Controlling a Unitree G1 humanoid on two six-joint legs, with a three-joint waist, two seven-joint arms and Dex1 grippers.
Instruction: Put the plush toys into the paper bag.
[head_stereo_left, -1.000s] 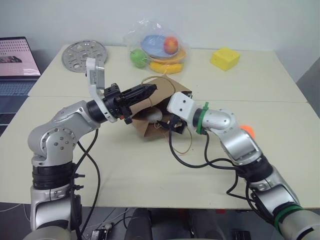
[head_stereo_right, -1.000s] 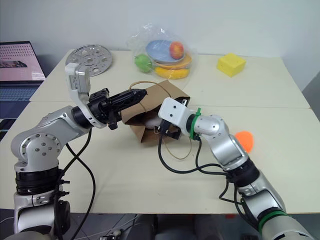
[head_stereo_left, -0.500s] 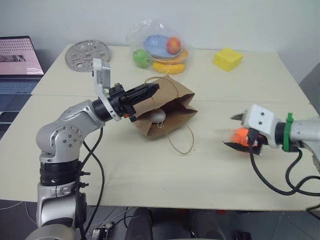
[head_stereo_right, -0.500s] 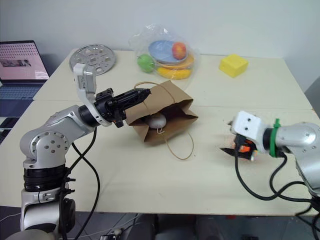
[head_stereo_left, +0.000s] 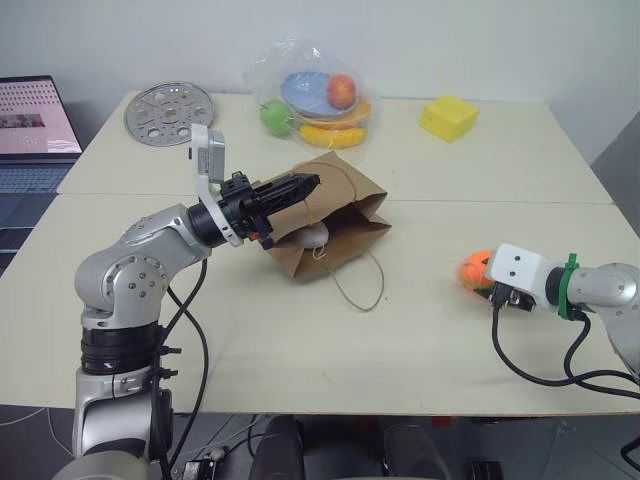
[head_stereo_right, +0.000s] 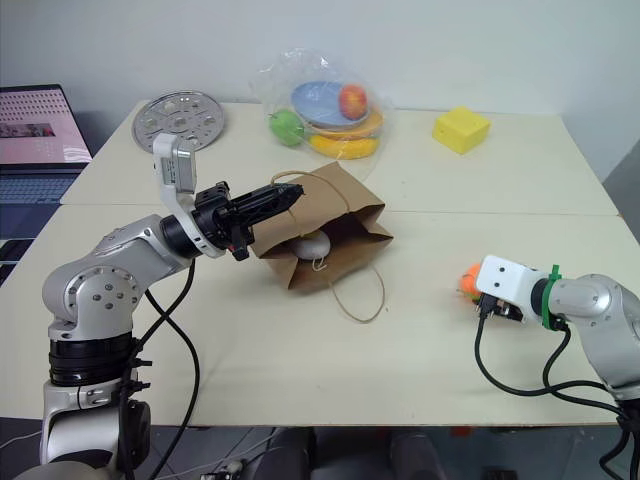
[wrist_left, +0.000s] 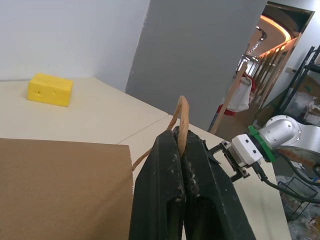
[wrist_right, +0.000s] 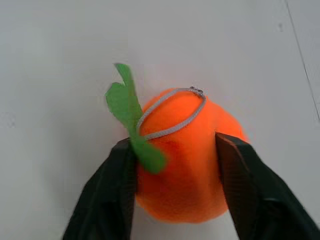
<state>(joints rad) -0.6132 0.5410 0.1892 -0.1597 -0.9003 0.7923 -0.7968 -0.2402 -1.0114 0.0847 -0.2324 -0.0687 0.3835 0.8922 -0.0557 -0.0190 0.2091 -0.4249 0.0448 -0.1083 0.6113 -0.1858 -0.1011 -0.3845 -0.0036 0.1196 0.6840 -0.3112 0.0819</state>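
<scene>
Sitting between the right gripper's (wrist_right: 177, 192) fingers, the orange plush (wrist_right: 186, 160) rests on the table (wrist_right: 60, 60).

A robotics lab or test room in an office building

Two pale desks (head_stereo_left: 500, 170) stand pushed together against a plain white wall, with an open laptop (head_stereo_left: 35, 125) on a side surface at the left. The left wrist view looks past a grey partition (wrist_left: 200, 55) into a corridor with strip ceiling lights (wrist_left: 277, 27) and metal shelving (wrist_left: 305, 75).

No lettering, label, brand or number can be read on anything here.
</scene>
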